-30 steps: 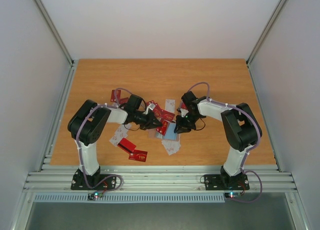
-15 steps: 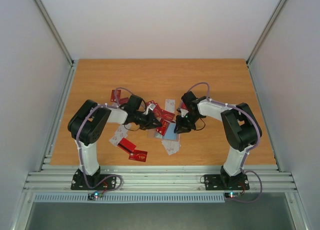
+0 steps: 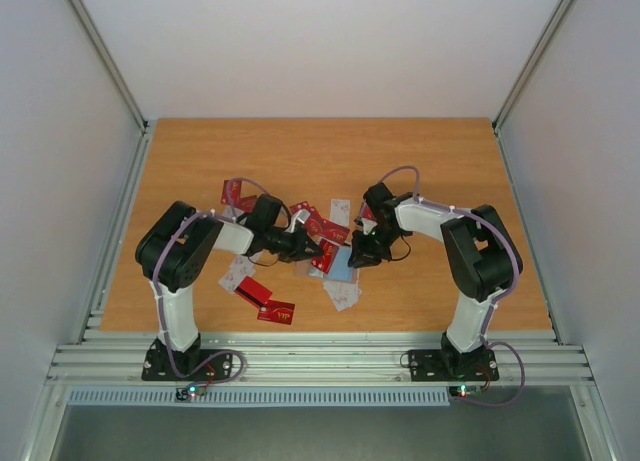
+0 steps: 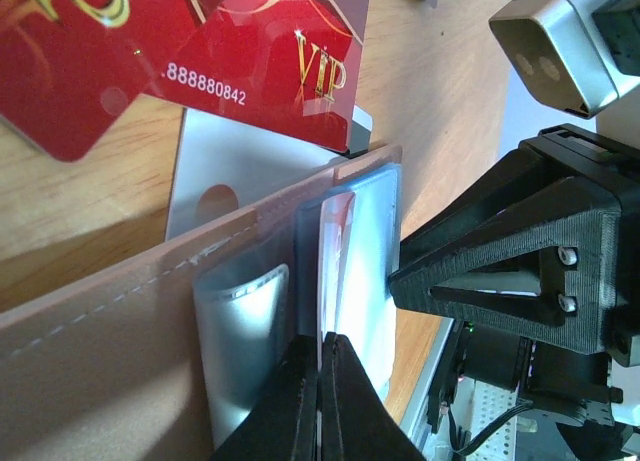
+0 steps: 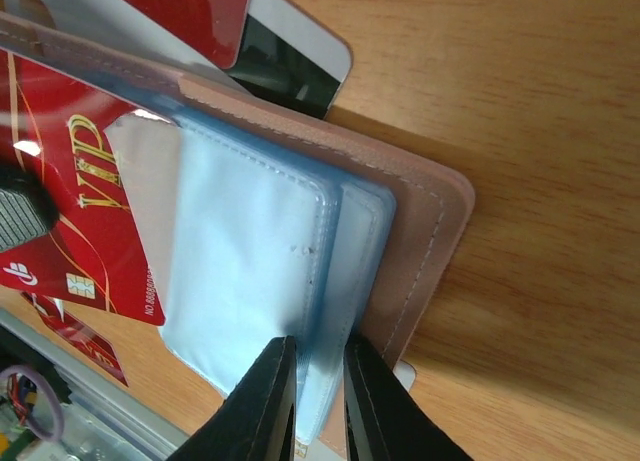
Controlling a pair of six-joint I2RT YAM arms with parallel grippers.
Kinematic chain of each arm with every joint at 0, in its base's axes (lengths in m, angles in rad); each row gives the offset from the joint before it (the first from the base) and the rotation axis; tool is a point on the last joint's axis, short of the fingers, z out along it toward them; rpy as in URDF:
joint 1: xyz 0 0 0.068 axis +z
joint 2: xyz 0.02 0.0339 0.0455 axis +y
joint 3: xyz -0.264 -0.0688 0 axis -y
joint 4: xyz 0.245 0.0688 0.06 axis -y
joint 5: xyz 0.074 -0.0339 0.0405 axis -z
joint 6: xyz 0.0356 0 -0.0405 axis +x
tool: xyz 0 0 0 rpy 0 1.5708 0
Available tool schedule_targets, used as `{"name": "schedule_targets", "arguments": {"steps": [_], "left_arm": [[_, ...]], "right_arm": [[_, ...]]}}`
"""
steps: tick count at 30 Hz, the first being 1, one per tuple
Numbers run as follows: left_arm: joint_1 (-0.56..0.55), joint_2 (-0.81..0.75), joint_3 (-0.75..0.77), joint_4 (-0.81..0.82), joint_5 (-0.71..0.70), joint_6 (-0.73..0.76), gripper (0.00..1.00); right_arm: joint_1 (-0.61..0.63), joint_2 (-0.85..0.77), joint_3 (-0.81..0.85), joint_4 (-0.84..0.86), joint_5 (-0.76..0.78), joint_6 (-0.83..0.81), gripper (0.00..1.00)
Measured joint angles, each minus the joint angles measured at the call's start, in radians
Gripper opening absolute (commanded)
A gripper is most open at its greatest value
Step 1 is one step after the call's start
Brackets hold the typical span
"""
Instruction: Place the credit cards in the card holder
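Note:
The card holder lies open at the table's middle, tan leather outside and light blue pockets inside. My left gripper is shut on the edge of a thin red VIP card that stands in a pocket of the card holder. From the opposite side, my right gripper is shut on the blue pocket leaves, its fingers either side of them. Inside a clear pocket shows the red VIP card. More credit cards lie around.
Loose red cards and white cards are scattered round both grippers. A red VIP card rests on a white one just beyond the holder. A striped card sticks out from under the holder.
My left wrist has sunk slightly. The right jaws have narrowed a touch on the blue leaves. The holder stays put.

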Motion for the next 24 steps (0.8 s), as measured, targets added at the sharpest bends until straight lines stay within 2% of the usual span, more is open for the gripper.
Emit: {"name": "schedule_targets", "arguments": {"steps": [8, 24], "left_arm": [[-0.016, -0.003, -0.048, 0.104, -0.020, -0.050, 0.00], [-0.042, -0.051, -0.134, 0.193, -0.099, -0.130, 0.00]], "right_arm": [[-0.009, 0.011, 0.002, 0.001, -0.020, 0.072, 0.15], [-0.016, 0.007, -0.048, 0.078, -0.087, 0.212, 0.14]]}}
